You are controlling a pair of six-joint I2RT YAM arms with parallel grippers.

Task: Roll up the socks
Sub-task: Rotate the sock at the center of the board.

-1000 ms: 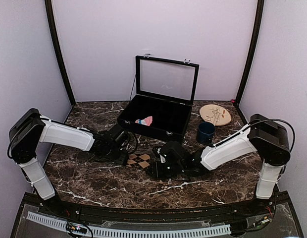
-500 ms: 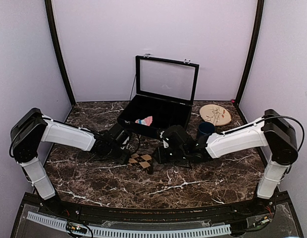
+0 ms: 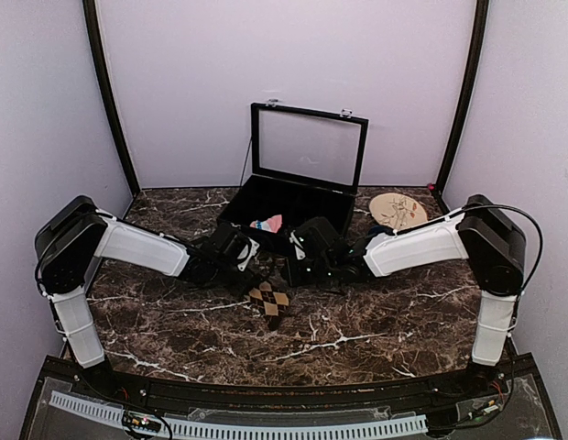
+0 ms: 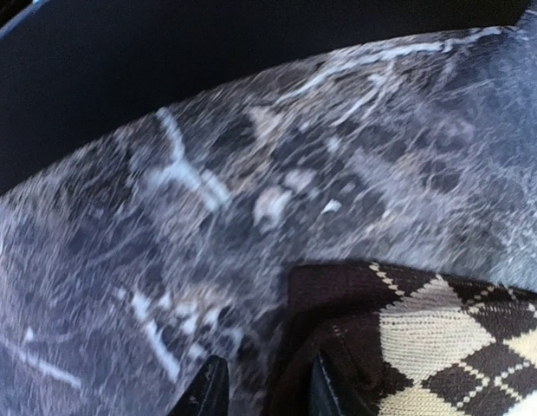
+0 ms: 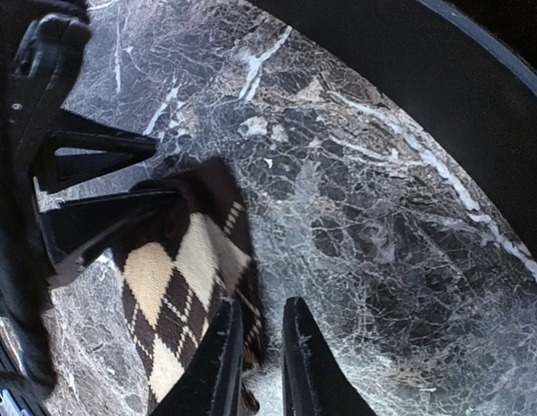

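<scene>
- Argyle sock (image 3: pixel 270 300): its brown cuff corner sits between the parted jaws of the left gripper (image 4: pixel 264 394), with marble showing in the gap.
- Right gripper (image 5: pixel 262 351) hangs just beside the sock's long edge, jaws a narrow slit apart.
- The sock lies flat on the marble table (image 3: pixel 385 321), in front of the case (image 3: pixel 277 244).
- Pink sock (image 3: pixel 266 223) lies inside the case.
</scene>
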